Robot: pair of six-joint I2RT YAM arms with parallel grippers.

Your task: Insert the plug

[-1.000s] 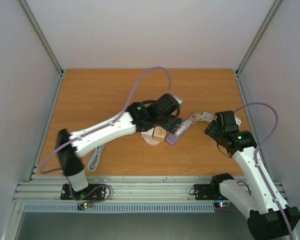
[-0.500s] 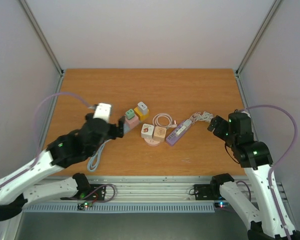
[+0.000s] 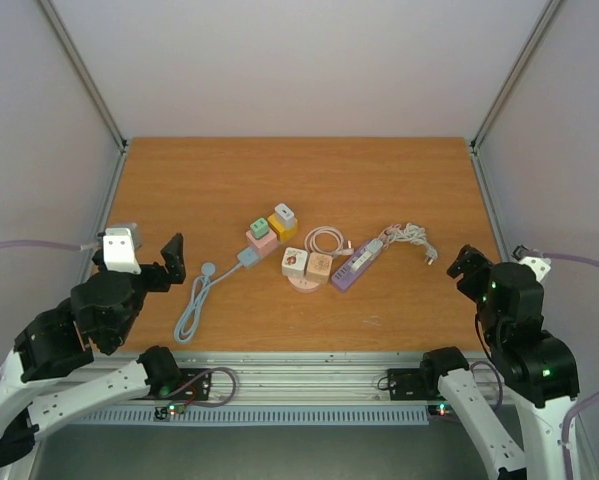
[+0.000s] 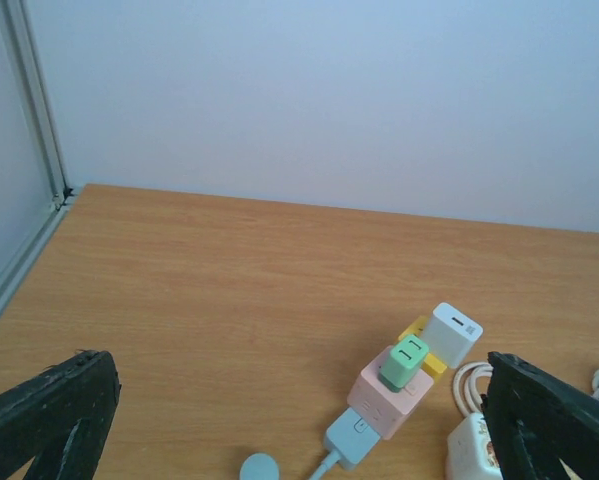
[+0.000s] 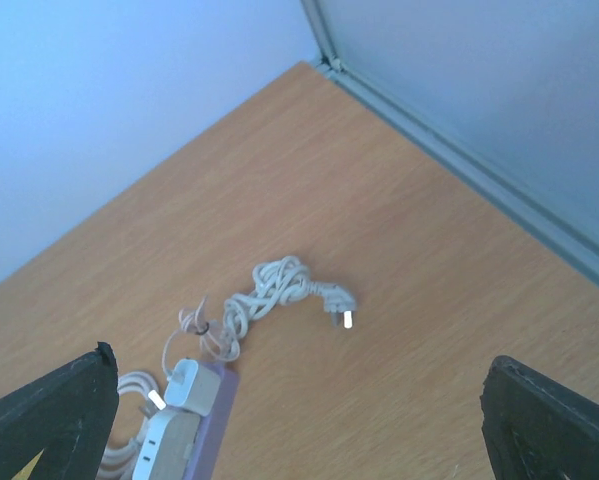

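On my feed the left gripper (image 4: pixel 294 385) and right gripper (image 5: pixel 299 358) are both spread wide, near the side edges. The plug (image 5: pixel 339 305) lies loose on the table (image 3: pixel 379 180), right of the strip (image 3: pixel 357 264).

I'm watching the whole tabletop (image 3: pixel 379 180) from high behind. The left wrist camera is looking low across the adapter cluster (image 4: pixel 404 365), the right down at the coiled cord (image 5: pixel 267 297); overhead is sharing both.
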